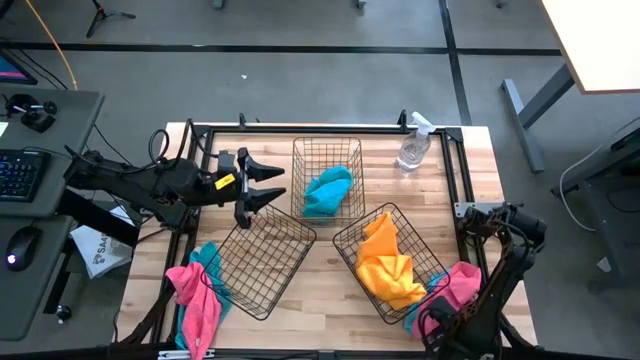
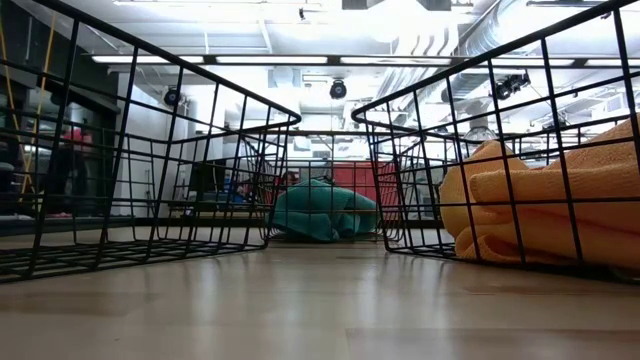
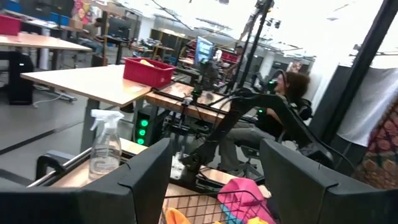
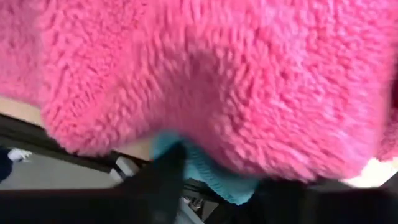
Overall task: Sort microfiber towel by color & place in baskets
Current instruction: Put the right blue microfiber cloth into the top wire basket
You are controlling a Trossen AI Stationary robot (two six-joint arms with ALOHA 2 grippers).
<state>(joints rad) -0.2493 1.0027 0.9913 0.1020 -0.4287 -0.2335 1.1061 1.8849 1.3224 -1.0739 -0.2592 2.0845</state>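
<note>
Three black wire baskets stand on the table. The left basket [image 1: 265, 262] is empty. The far middle one [image 1: 325, 180] holds a turquoise towel [image 1: 328, 190]. The right one [image 1: 392, 262] holds yellow-orange towels [image 1: 385, 262]. A pink and turquoise pile [image 1: 195, 295] hangs over the near left edge. Another pink towel [image 1: 455, 285] on turquoise cloth lies at the near right corner. My left gripper [image 1: 268, 186] hovers open and empty between the left and middle baskets. My right gripper [image 4: 221, 186] is open, low over the right pile, where the pink towel [image 4: 205, 74] fills its view. My right gripper comes at the near right pile from above, pointing down. Turquoise cloth [image 4: 208, 171] shows between its fingers, below the pink towel. I cannot tell whether the fingers touch either cloth.
A clear spray bottle [image 1: 413, 145] stands at the far right of the table. A black metal frame [image 1: 330, 128] runs around the table's edges. Bare wood [image 1: 320, 310] lies between the left and right baskets toward the near edge.
</note>
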